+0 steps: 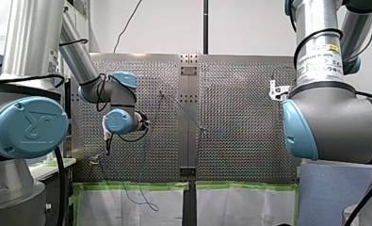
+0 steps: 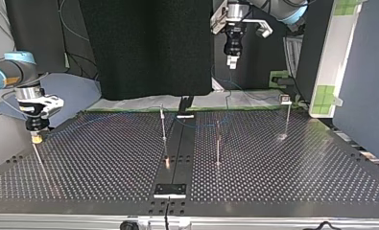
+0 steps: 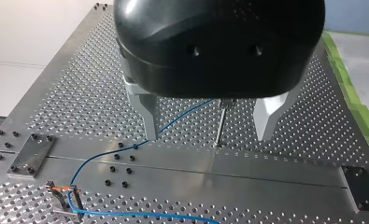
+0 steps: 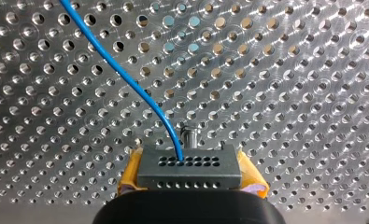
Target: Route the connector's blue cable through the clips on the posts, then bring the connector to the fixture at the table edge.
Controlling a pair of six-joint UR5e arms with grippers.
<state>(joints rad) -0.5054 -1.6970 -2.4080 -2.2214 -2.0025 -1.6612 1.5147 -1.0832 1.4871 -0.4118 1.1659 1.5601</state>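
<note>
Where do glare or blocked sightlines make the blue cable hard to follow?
Right wrist view: holes in the table glint, yet the blue cable stands out down to the connector. Left wrist view: the black body of my left gripper hides part of the cable's run. Top view: sheen on the table, cable faint. Front view: my right arm covers the table's right end.

Raised UR emblem on my left arm's blue joint cap (image 1: 30,126); printed label (image 1: 322,59) on my right arm, illegible.

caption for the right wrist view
My right gripper clamps the grey connector, blue cable trailing over the perforated table.
</note>
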